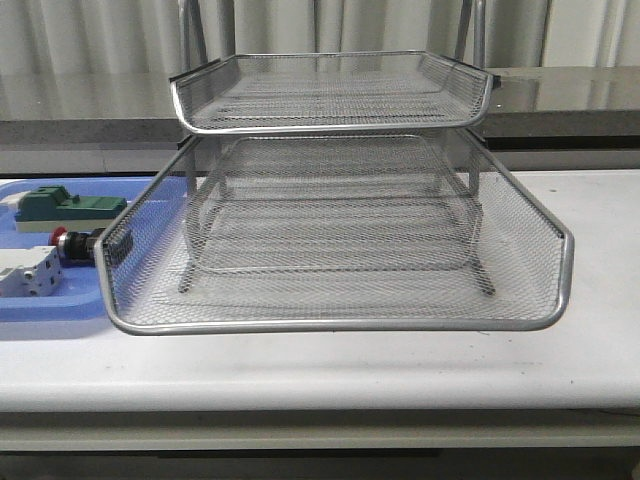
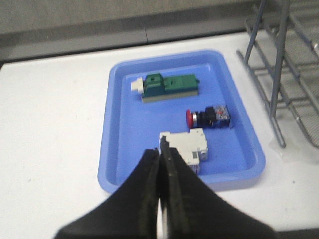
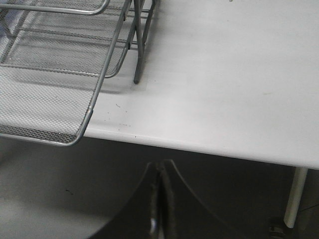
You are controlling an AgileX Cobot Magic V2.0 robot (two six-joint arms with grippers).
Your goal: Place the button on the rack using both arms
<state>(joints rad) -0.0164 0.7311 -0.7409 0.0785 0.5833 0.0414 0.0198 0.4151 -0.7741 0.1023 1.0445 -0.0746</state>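
The button [image 2: 208,116], with a red round head and a black and blue body, lies on its side in the blue tray [image 2: 119,129]; it also shows in the front view [image 1: 75,243] just left of the rack. The silver wire-mesh rack [image 1: 340,250] stands mid-table with its lowest tray slid out forward; its legs show in the left wrist view [image 2: 279,74] and its corner in the right wrist view [image 3: 60,84]. My left gripper [image 2: 160,154] is shut and empty, above the tray's near edge by the white block. My right gripper [image 3: 160,167] is shut and empty, off the table's front edge.
A green block [image 2: 167,85] and a white breaker-like block [image 2: 187,147] lie in the blue tray beside the button; both show in the front view, green [image 1: 65,207] and white [image 1: 30,272]. The white table [image 3: 224,74] extends right of the rack. Neither arm shows in the front view.
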